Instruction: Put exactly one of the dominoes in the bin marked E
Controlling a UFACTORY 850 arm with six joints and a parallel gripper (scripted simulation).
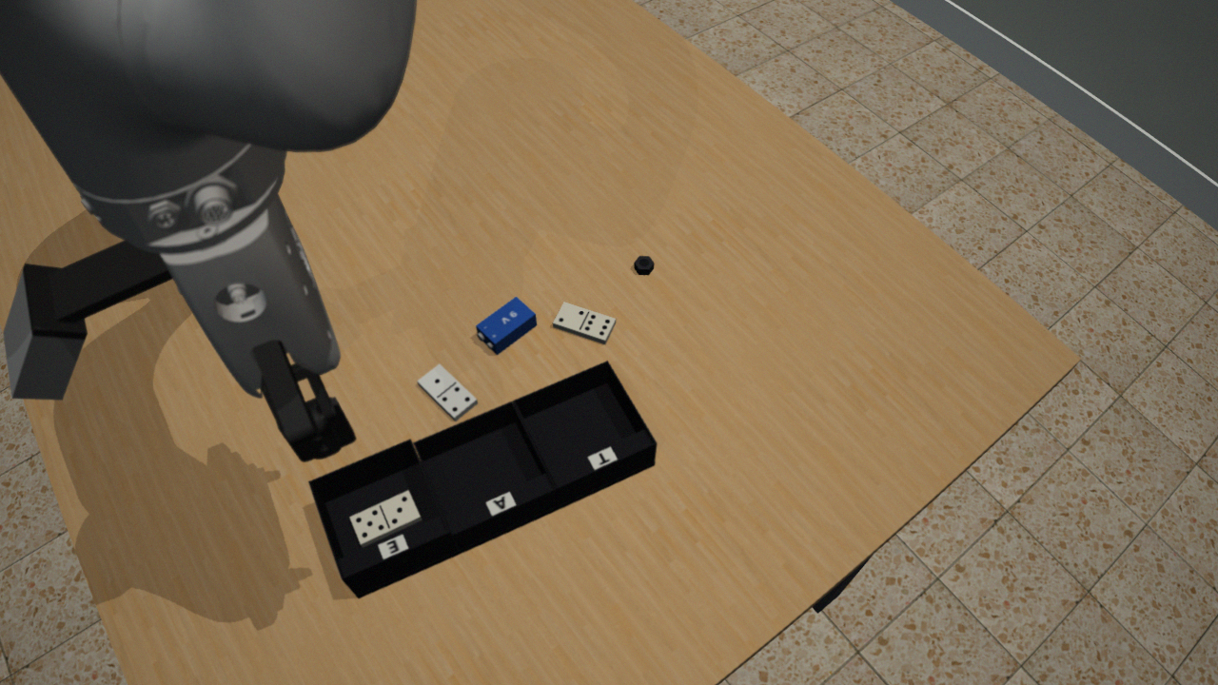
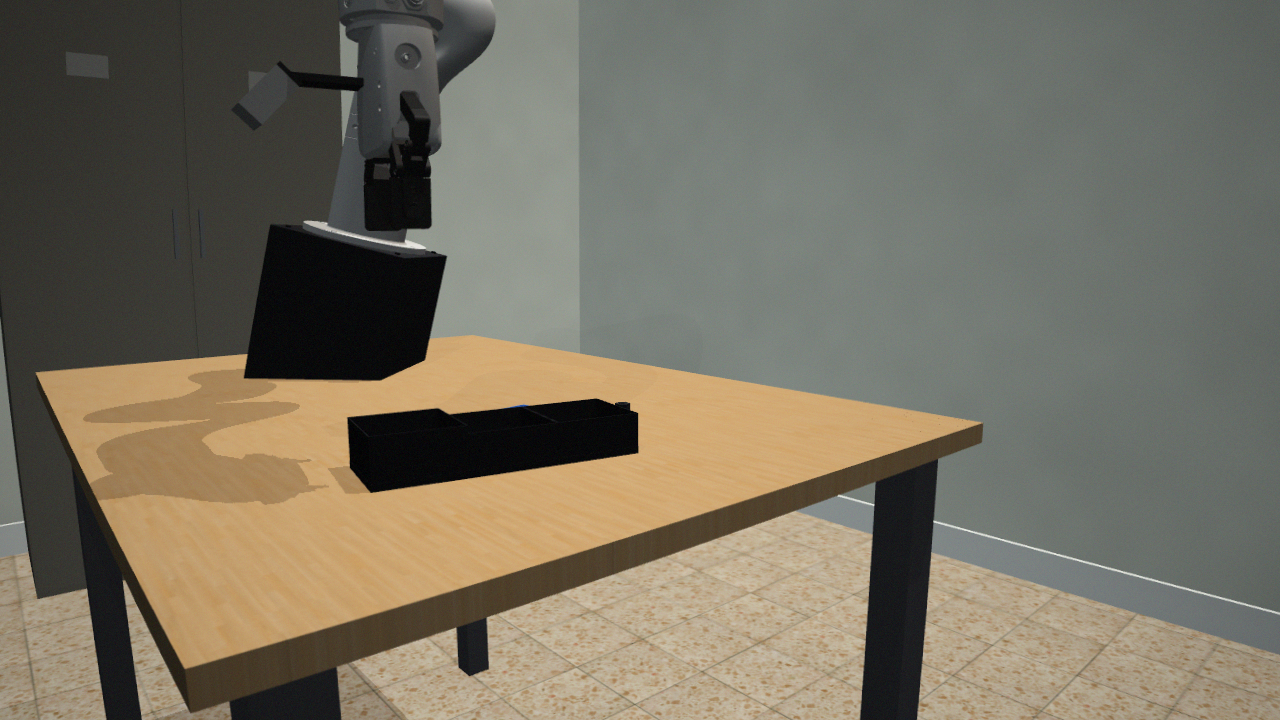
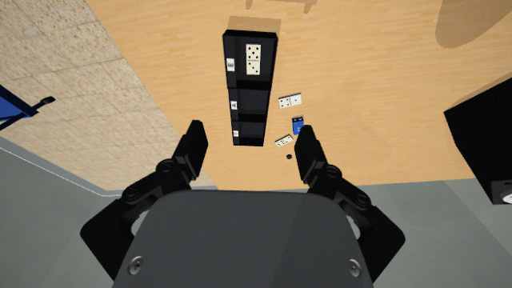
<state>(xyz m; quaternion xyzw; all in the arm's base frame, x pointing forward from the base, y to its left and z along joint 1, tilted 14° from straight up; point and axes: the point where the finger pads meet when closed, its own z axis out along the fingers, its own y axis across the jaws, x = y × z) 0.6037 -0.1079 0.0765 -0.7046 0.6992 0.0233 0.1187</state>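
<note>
One domino (image 1: 385,516) already lies flat on the floor of bin E (image 1: 341,498), pips up, well inside the walls and apparently at rest. It looks like a small, stiff, light tile with a smooth, likely slippery face; lying flat it offers little height, so I'd say the only sensible hold is across its two long edges, pinched low, though from where I stand it seems to need no more handling. Bins A (image 1: 463,451) and T (image 1: 625,408) join it in one black row and both look bare inside. Just behind the row on the surface (image 1: 766,358) a second domino (image 1: 446,391) lies near the wall between E and A, and a third domino (image 1: 584,322) sits further along, just beside a blue 9 V battery (image 1: 505,324); a small black nut (image 1: 644,264) rests well apart beyond them. These are meant to be left alone, and the near domino is the one most easily knocked by any low pass. The hand (image 3: 250,144) hangs high above the surface with its fingers spread wide and nothing between them, off to the E end of the row. Nothing stands between it and the bins.
</note>
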